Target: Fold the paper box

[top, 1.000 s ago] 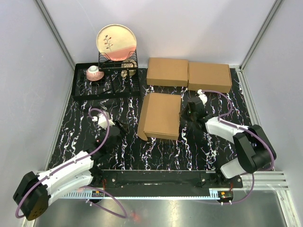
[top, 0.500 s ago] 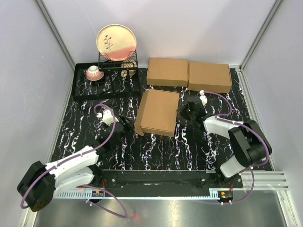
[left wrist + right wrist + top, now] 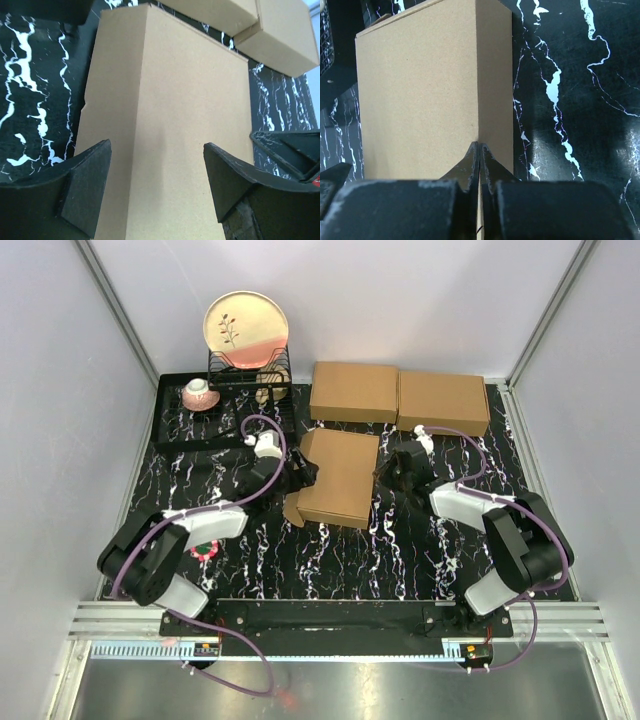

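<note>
The left wrist view shows the left claw [image 3: 156, 150] spread at the paper box [image 3: 170, 125]; the right wrist view shows the right claw [image 3: 479, 150] pressed together at its right edge.

- Paper box [image 3: 170, 125]: near end cut off at btm edge, left wrist view.
- Its near edge hidden behind right gripper [image 3: 478, 147], right wrist view.
- Pink-green item [image 3: 206, 549]: too small to ID.

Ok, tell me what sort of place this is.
Probably a robot test cell dressed as a kitchen counter: plain pale wall panels close in a black, white-veined marble-look tabletop, and a black wire dish rack holds a round cream-and-pink plate.
</note>
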Tool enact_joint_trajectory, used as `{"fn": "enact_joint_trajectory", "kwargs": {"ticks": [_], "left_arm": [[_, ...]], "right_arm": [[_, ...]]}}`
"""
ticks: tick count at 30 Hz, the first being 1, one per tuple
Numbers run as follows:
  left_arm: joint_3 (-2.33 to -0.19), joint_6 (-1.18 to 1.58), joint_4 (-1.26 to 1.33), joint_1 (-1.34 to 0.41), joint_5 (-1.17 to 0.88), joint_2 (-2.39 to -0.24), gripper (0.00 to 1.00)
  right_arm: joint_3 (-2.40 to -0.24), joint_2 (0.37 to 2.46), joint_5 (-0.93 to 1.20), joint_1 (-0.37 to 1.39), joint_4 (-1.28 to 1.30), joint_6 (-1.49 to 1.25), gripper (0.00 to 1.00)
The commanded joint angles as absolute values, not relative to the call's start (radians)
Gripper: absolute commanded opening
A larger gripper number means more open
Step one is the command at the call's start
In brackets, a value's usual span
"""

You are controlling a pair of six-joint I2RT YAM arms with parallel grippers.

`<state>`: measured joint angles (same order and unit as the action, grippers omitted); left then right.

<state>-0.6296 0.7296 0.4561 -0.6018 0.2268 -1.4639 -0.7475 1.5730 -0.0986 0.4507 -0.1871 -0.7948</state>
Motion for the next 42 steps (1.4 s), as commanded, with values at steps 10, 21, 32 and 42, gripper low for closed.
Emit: {"fn": "enact_joint_trajectory", "kwargs": {"ticks": [10,21,32,42], "left_arm": [[-0.517,0.808,0.544,-0.589,0.153,-1.534,0.72],[-0.299,0.899,0.408,-0.589,0.304,-1.182,0.68],[-0.267,0.9,0.23,-0.589,0.42,-1.002,0.69],[-0.264,0.87,0.251,-0.589,0.486,-0.948,0.71]], "right_arm": [[-0.77,1.721,0.156,0.465,0.034,-0.543,0.07],[-0.75,1.646,0.178,0.52,0.021,-0.554,0.08],[-0.845,1.396,0.006,0.523,0.207,-0.557,0.17],[-0.858,1.431,-0.106,0.523,0.267,-0.615,0.06]]}}
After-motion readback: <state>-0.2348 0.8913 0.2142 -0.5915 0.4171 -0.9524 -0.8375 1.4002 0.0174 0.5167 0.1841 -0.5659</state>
